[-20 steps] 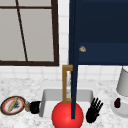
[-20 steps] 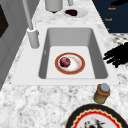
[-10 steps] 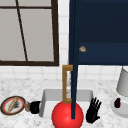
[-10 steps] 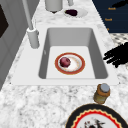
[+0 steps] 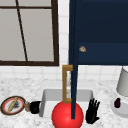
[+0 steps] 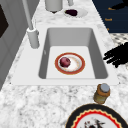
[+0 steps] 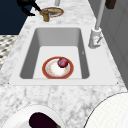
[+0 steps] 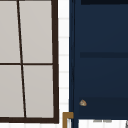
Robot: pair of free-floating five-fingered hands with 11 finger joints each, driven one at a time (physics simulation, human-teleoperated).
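Right hand point(image 5: 92, 113) fingers straight, beside sink point(image 5: 47, 100), plate point(image 6: 70, 63) apart

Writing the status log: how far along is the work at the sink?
Done: dark red round fruit lies on the red-rimmed plate in the white sink. In hand: nothing; right hand open beside it, left hand by the small brown jar. Untouched: purple eggplant.

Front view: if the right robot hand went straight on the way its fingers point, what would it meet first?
The right robot hand points upward. The way looks free up to the navy wall cabinet, though depth is unclear: it might pass in front.
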